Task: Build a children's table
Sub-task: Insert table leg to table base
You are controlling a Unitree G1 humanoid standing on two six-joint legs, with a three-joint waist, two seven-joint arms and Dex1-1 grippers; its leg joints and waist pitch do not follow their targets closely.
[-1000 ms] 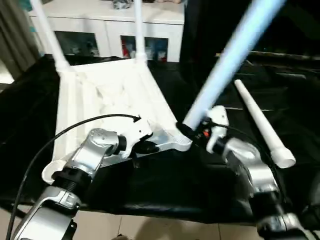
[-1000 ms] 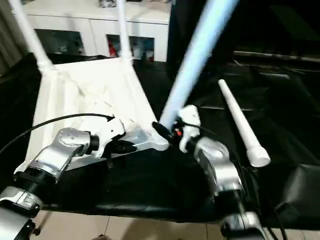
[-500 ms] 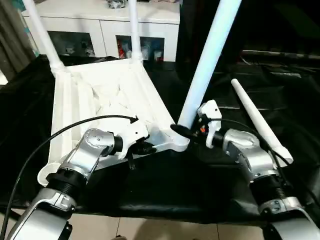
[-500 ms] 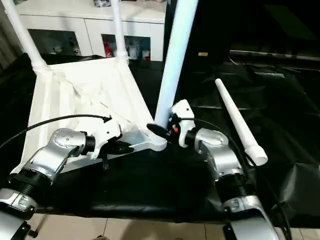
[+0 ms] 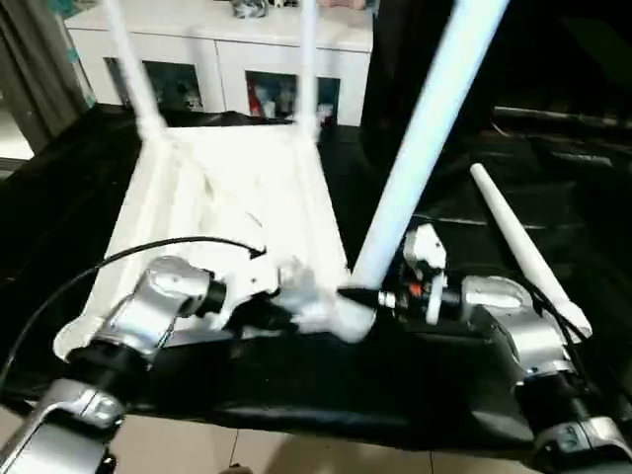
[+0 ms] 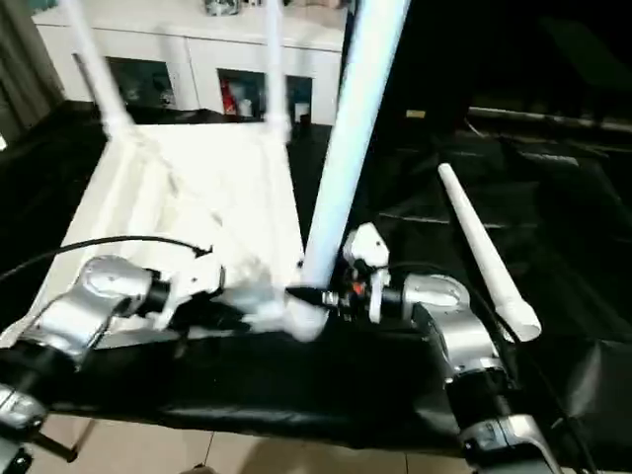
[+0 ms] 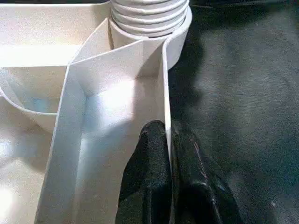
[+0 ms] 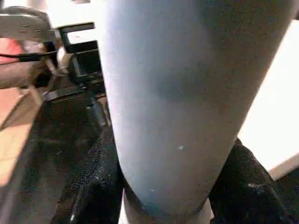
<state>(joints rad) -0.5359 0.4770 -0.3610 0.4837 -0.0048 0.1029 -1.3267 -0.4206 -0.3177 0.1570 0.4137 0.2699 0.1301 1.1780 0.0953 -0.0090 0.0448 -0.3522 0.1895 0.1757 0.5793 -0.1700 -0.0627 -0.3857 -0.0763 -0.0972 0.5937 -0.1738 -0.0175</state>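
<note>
Counting four legs and one tabletop, upside down on the black cloth: two far legs upright in their sockets, one loose leg lying right of it. My right gripper is clamped on the third leg at the near-right socket; left gripper pinches the tabletop's rim rib. Since a second ago that leg leans less.

Dim room, motion blur across head views, bright glare on white tabletop, wrist views soft
</note>
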